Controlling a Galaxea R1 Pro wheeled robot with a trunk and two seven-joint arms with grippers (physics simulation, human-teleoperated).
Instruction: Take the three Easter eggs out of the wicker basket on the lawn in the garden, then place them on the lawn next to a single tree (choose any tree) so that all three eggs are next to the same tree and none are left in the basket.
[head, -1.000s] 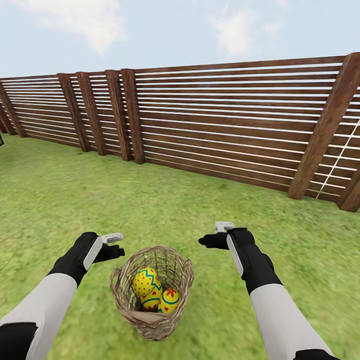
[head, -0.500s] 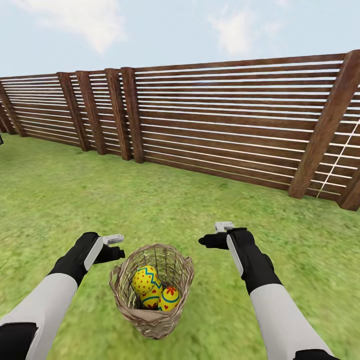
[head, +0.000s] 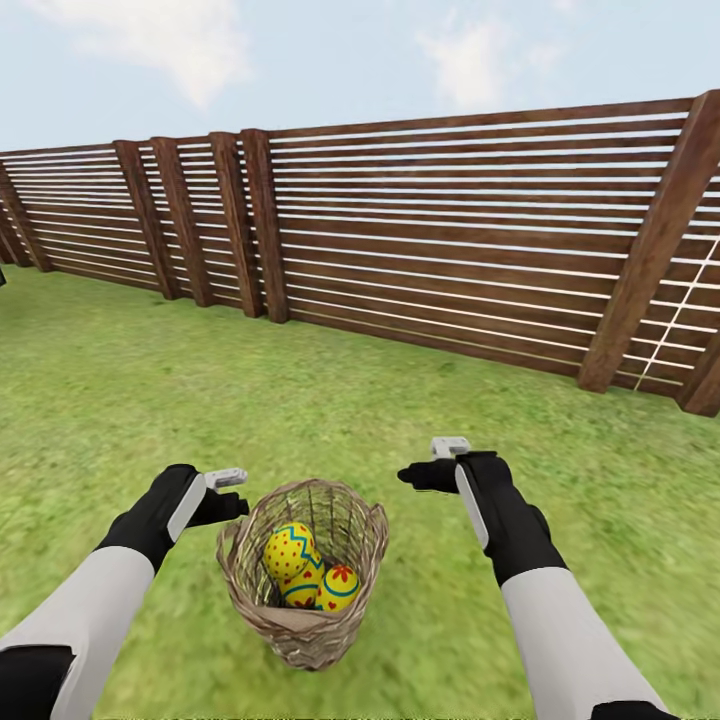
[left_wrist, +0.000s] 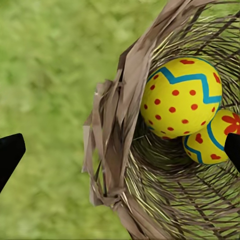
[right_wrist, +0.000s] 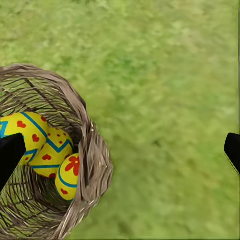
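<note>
Slight shift of the whole head view since a second ago: wicker basket and fence both sit a touch differently in frame, so the camera moved. Both arms hold nearly the same pose beside the basket.

No brands, labels or writing legible anywhere.

Counts: one basket, three Easter eggs, two end effectors, one slatted wooden fence.

Basket stands upright on the lawn, rim frayed on one side. All three eggs lie inside it, touching one another. Top egg yellow with red dots and a blue zigzag. Second egg beside it shows a red flower mark and a blue band. Third egg is wedged between the others in the right wrist view, partly hidden.

Left end effector hovers just beside the basket's left rim, above the grass, apart from the wicker. Left wrist view has its two dark fingertips spread wide at the frame edges, released, with the basket rim and two eggs between them.

Right end effector hangs further from the basket, off its right side and beyond it toward the fence. Its fingertips are likewise spread wide, released, gripping nothing; basket and eggs lie near one fingertip, bare grass across the rest.
</note>
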